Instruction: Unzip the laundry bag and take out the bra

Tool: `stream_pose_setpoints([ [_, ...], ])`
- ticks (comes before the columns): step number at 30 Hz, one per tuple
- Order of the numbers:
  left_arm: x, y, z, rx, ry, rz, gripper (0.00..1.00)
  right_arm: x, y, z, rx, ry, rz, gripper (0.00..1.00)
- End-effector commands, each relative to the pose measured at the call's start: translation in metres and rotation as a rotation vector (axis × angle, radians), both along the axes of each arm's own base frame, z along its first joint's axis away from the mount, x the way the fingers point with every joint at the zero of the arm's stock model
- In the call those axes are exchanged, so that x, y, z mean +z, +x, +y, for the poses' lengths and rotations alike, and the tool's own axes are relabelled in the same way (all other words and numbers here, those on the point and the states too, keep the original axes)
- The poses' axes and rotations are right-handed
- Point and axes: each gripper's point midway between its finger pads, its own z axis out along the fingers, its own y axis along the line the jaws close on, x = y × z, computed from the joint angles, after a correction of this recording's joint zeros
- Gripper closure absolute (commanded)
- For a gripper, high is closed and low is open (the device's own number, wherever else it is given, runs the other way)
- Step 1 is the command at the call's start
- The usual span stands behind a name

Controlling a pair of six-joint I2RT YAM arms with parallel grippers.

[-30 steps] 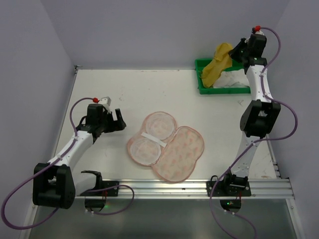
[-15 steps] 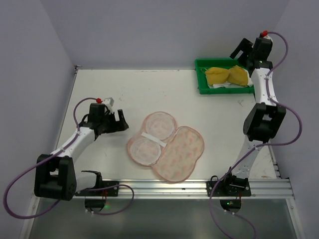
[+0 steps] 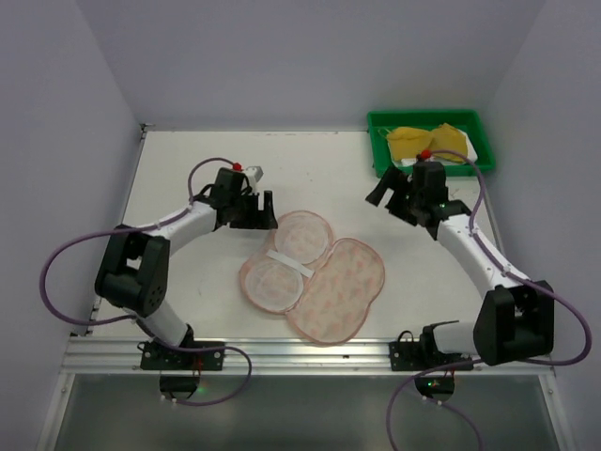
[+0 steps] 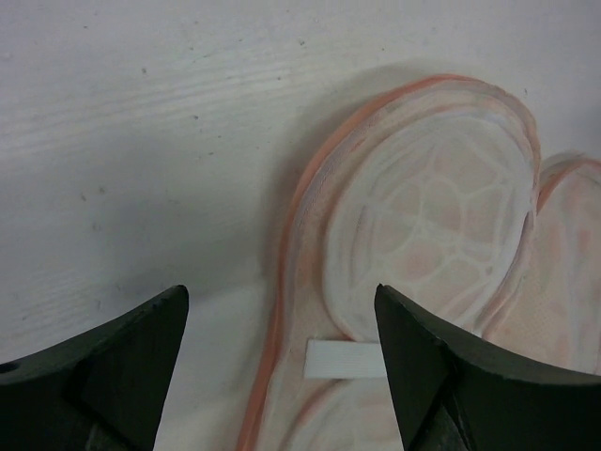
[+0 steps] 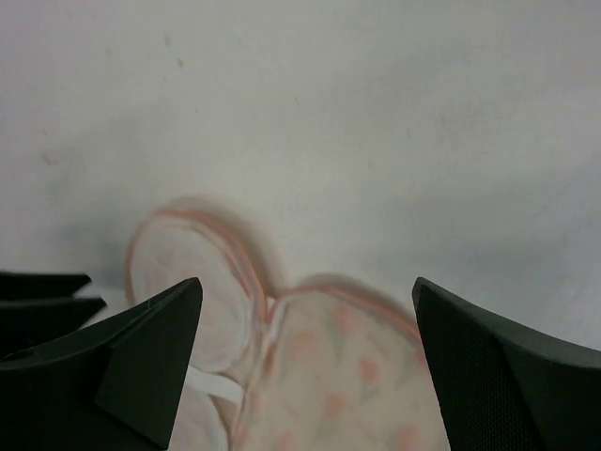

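The laundry bag point(image 3: 315, 274) lies unzipped and spread flat at mid-table. Its pale-lined half with a white strap point(image 3: 289, 260) is on the left, its leaf-print half point(image 3: 340, 289) on the right. The yellow bra point(image 3: 428, 141) lies in the green tray point(image 3: 375, 150) at the back right. My left gripper point(image 3: 266, 212) is open, low over the upper-left edge of the bag. In the left wrist view the pink zip rim point(image 4: 291, 244) and strap point(image 4: 343, 360) show between its fingers point(image 4: 113, 366). My right gripper point(image 3: 385, 199) is open and empty, right of the bag point(image 5: 347, 366).
White cloth point(image 3: 474, 150) lies in the tray beside the bra. Purple cables loop off both arms. Grey walls stand at the left, back and right. The metal rail point(image 3: 310, 355) runs along the near edge.
The right gripper opened and dropped the yellow bra into the tray, then swung down toward the bag. The left arm moved right, up to the bag's upper-left lobe.
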Motion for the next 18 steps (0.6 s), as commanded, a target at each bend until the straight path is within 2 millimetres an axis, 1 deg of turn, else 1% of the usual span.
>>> stream_pose_setpoints([
  [1,0.012,0.029,-0.019,-0.062,-0.014,-0.066,0.18,-0.027,-0.043,0.025,0.031,0.071,0.056,0.05],
  [2,0.001,0.029,-0.025,-0.081,-0.009,-0.041,0.21,-0.033,-0.052,0.030,0.036,0.089,0.069,0.06],
  [3,-0.002,0.032,-0.029,-0.093,-0.010,-0.037,0.22,-0.053,-0.069,0.032,0.047,0.093,0.116,0.06],
  [4,-0.001,0.036,-0.035,-0.106,-0.016,-0.039,0.24,-0.060,-0.081,0.042,0.079,0.112,0.135,0.06],
  [5,-0.013,0.033,-0.042,-0.128,-0.020,-0.004,0.27,-0.060,-0.088,0.045,0.080,0.140,0.134,0.06],
  [6,-0.017,0.032,-0.045,-0.136,-0.022,0.009,0.29,-0.078,-0.104,0.047,0.086,0.143,0.179,0.06],
  [7,-0.024,0.033,-0.050,-0.142,-0.022,0.025,0.31,-0.085,-0.113,0.049,0.092,0.143,0.198,0.06],
  [8,-0.026,0.029,-0.057,-0.163,-0.026,0.032,0.35,-0.087,-0.118,0.048,0.080,0.155,0.202,0.06],
  [9,-0.026,0.029,-0.062,-0.173,-0.028,0.031,0.38,-0.100,-0.129,0.045,0.070,0.150,0.233,0.06],
  [10,-0.028,0.027,-0.065,-0.180,-0.025,0.035,0.41,-0.104,-0.133,0.043,0.063,0.147,0.235,0.06],
  [11,-0.032,0.023,-0.070,-0.187,-0.014,0.041,0.45,-0.112,-0.140,0.040,0.052,0.146,0.252,0.06],
  [13,-0.038,0.021,-0.072,-0.182,-0.008,0.054,0.52,-0.111,-0.143,0.038,0.048,0.147,0.237,0.07],
  [14,-0.039,0.021,-0.072,-0.176,-0.008,0.057,0.62,-0.112,-0.145,0.037,0.045,0.144,0.239,0.07],
  [16,-0.041,0.023,-0.071,-0.148,-0.007,0.060,0.77,-0.117,-0.149,0.036,0.048,0.142,0.253,0.07],
  [17,-0.041,0.025,-0.070,-0.133,0.001,0.052,0.86,-0.121,-0.153,0.036,0.048,0.147,0.270,0.07],
  [18,-0.039,0.027,-0.070,-0.116,0.001,0.050,0.90,-0.124,-0.154,0.037,0.051,0.150,0.277,0.07],
])
